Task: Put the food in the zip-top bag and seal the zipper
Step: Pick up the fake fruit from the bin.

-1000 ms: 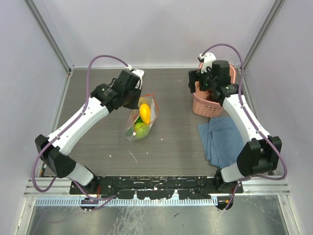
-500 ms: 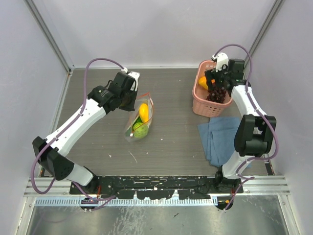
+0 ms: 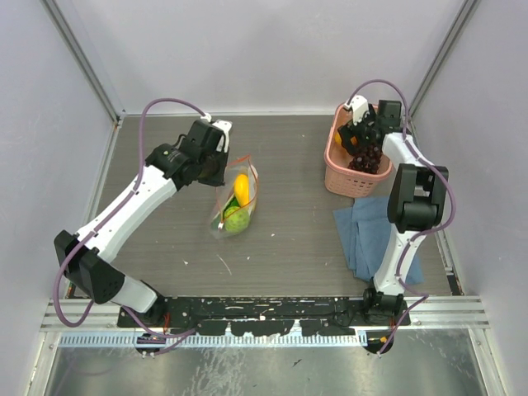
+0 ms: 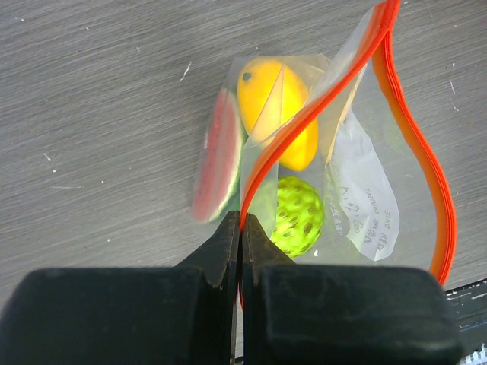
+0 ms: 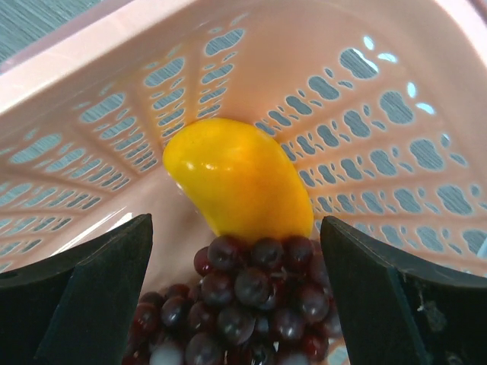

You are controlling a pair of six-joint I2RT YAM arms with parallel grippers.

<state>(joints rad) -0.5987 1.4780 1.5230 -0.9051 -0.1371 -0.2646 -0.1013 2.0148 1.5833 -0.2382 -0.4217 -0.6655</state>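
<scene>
Well, my left gripper (image 4: 241, 224) is pinched shut on the zipper (image 4: 415, 144), partway along one side of the red-orange strip. I hold it up like this so the mouth of the zip-top bag (image 4: 358, 190) hangs open in a long loop and more food can drop in. An orange-yellow fruit (image 4: 274, 99) and a green round fruit (image 4: 295, 217) sit inside the bag, and a red slice (image 4: 217, 163) with a green edge looks like it lies along the bag's side. My right gripper (image 5: 234, 228) is spread wide and holds nothing. It hangs over the pink basket (image 5: 91, 152), just above the dark grape bunch (image 5: 251, 296) and another orange-yellow fruit (image 5: 236, 179) that leans on the far wall. I think I am about to pick one of these. The basket walls stand close on both sides of my fingers, so I should come straight down and not bump them. The basket sits in the far right corner, near the side wall, with a blue cloth (image 3: 371, 235) just in front of it. Between the basket and the bag the surface (image 3: 289, 223) has lots of open room to carry the food across. The bag mouth is narrow, so I must aim well.
</scene>
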